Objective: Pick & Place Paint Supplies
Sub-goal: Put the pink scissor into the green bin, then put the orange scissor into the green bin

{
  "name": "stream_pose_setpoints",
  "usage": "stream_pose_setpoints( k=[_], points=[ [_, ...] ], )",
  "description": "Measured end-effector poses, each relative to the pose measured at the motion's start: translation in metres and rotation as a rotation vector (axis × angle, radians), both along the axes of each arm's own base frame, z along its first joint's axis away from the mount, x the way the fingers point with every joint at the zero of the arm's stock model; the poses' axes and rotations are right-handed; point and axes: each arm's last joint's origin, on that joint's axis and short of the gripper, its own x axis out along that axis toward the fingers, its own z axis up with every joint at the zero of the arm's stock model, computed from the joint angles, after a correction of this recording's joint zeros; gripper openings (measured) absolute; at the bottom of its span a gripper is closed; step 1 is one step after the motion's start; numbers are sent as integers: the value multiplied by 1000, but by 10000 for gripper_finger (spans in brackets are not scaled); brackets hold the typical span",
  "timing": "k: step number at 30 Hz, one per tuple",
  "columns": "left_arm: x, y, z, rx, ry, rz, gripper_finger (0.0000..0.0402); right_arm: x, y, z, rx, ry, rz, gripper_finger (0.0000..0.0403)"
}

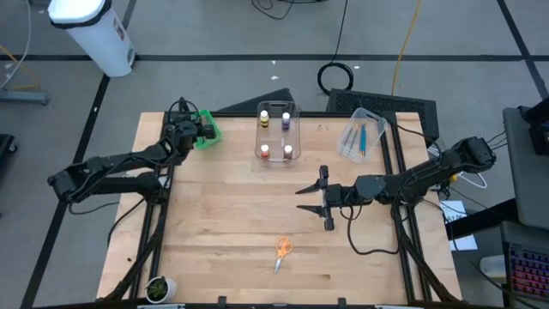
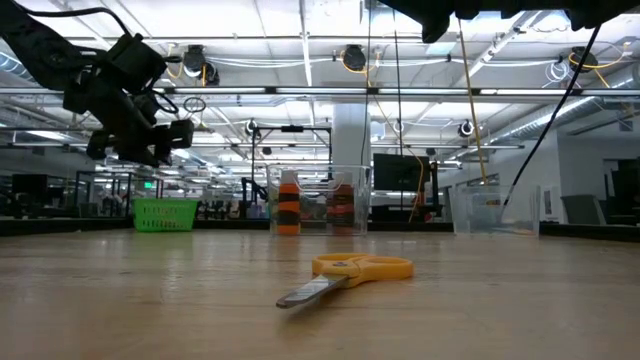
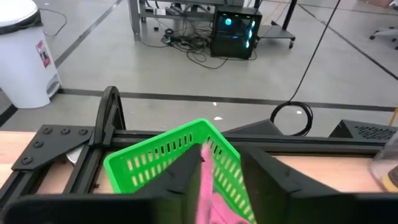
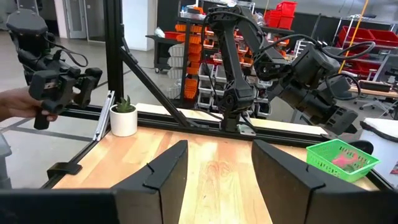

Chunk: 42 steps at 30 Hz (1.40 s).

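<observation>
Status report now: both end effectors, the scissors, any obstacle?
Left end effector over green bin, pink scissors down in the bin. Right end effector open, empty, mid-table. Orange scissors lie unobstructed.

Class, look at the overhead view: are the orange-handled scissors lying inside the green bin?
No: the orange-handled scissors lie on the bare table near its front edge, far from the green bin.

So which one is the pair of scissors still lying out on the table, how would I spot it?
Look at the wooden table from above, at the near edge away from the clear tub of paint bottles. The orange-handled scissors lie flat there, alone on bare wood. No other loose thing lies on that part of the table.
</observation>
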Motion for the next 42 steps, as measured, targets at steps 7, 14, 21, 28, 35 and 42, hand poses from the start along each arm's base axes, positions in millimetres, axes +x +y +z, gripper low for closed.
stream_pose_setpoints(
  k=[7,14,21,28,35,42],
  points=[
    [0,0,2,14,-15,0,202,0,0,-1,-4,13,0,171],
    [14,-8,19,38,-175,-390,246,0,0,-2,-6,22,0,171],
    [34,-34,36,68,-326,-949,250,6,7,-17,35,92,22,171],
    [44,-53,36,63,-318,-1085,251,35,32,-63,-14,299,112,171],
    [48,-62,36,41,-350,-1051,251,72,37,-91,-120,699,136,171],
    [53,-75,36,55,-323,-1130,251,97,47,-101,-87,768,344,171]
  ],
)
